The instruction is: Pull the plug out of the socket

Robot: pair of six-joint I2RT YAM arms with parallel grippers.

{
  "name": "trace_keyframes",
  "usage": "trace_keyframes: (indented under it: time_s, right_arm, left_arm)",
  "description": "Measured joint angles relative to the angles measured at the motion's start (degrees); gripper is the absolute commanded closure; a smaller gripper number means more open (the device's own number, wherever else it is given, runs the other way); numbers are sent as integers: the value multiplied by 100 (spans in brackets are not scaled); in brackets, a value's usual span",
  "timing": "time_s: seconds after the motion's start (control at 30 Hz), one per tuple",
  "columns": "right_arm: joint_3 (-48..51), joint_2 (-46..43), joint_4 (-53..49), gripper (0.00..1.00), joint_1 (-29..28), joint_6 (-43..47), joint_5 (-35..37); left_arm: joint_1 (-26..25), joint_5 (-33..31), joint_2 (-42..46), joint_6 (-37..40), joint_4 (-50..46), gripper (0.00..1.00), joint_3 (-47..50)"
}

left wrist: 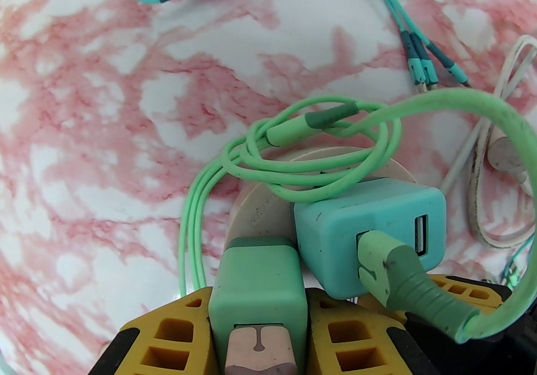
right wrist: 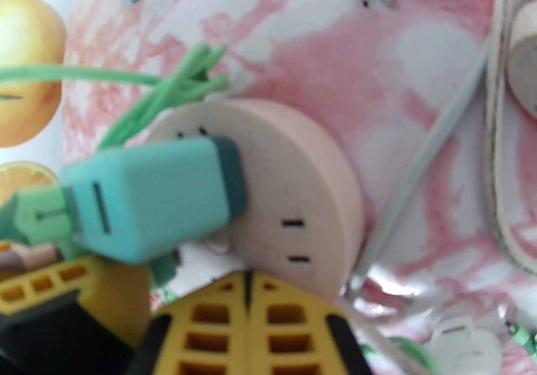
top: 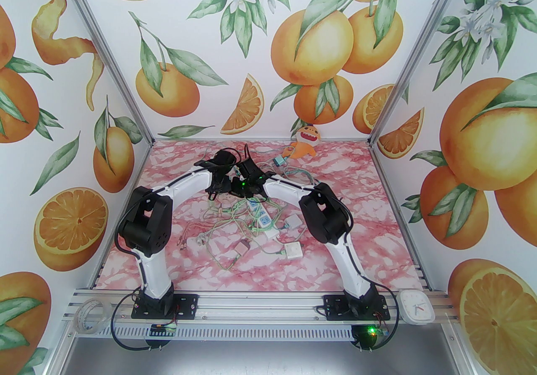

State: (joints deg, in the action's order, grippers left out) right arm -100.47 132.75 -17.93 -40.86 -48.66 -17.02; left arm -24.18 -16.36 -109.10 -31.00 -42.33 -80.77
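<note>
Plug removal is done: the green plug [left wrist: 256, 268] is out of the round pink socket [left wrist: 260, 205], over the far middle of the table [top: 361, 205], with your left claw [left wrist: 258, 298] clamped on it. Its long axis runs from that claw straight toward the socket face, prongs leading. So pull it further back along that line, I judge, while your right claw [right wrist: 247, 285], closed together at the socket's rim, braces it.
</note>
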Motion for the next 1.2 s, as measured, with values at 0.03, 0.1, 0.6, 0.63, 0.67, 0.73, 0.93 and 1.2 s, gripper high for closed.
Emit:
trace_keyframes:
  time_s: [0.03,0.1,0.6,0.63,0.67,0.73,0.93,1.2]
  right_arm:
    - [-7,0,-7,100,0,7,13]
    - [-7,0,-13,100,-11,11,35]
    - [-17,4,-39,100,-39,52,85]
    - [-24,4,-57,100,-39,57,85]
    - [-33,4,-90,100,-37,63,87]
    - [-74,4,-164,100,-37,70,105]
    - [-107,4,-273,100,-9,76,50]
    - [-116,4,-280,100,-26,107,125]
  left_arm:
    - [28,59,-2,-13,2,80,0]
    - [160,275,-2,-35,4,79,4]
    - [597,1268,28,-157,42,79,83]
    - [505,1106,26,-144,2,79,59]
    - [404,911,17,-138,-44,79,22]
    - [205,520,-31,-114,-149,79,-83]
    - [-48,-28,-149,-72,-365,80,-304]
    - [160,315,-153,-74,-387,80,-319]
